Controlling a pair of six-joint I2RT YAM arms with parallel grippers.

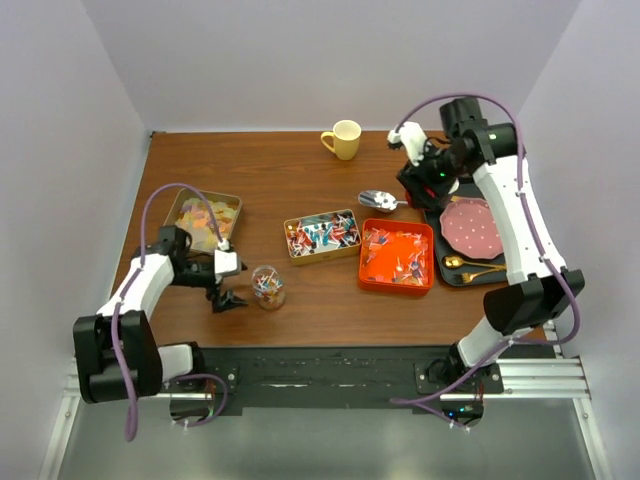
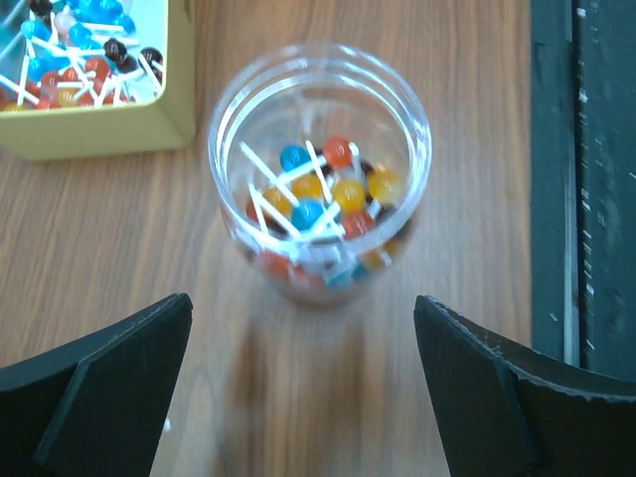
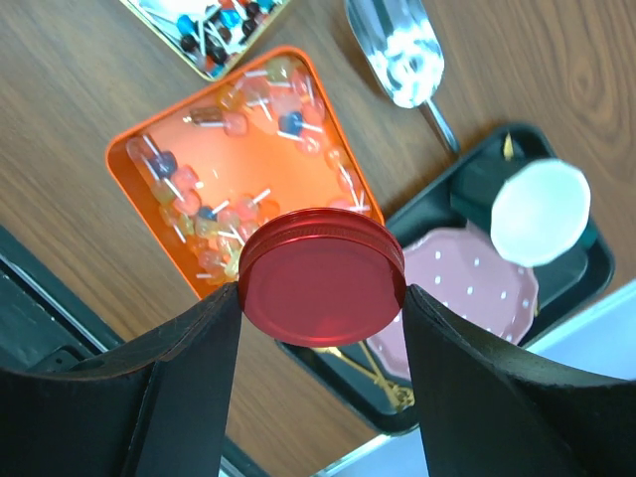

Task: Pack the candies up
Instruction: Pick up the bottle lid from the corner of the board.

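Observation:
Candies lie in three containers: pastel ones in a metal tray (image 1: 203, 217), red-blue-white ones in a yellow tin (image 1: 321, 235), and orange-red ones in an orange tray (image 1: 397, 255), which also shows in the right wrist view (image 3: 214, 169). A clear jar (image 1: 268, 287) holds some candies (image 2: 318, 194). My left gripper (image 1: 236, 284) is open and empty just left of the jar; in the left wrist view it (image 2: 303, 306) faces the jar (image 2: 320, 174) without touching it. My right gripper (image 3: 323, 290) is shut on a round red lid (image 3: 320, 268), held high above the orange tray's far right corner (image 1: 418, 188).
A yellow mug (image 1: 343, 139) stands at the back. A metal scoop (image 1: 378, 200) lies behind the orange tray. A black tray (image 1: 447, 245) at the right holds a pink dotted plate (image 1: 471, 227), gold spoons (image 1: 470, 265) and a white round object (image 3: 542, 211).

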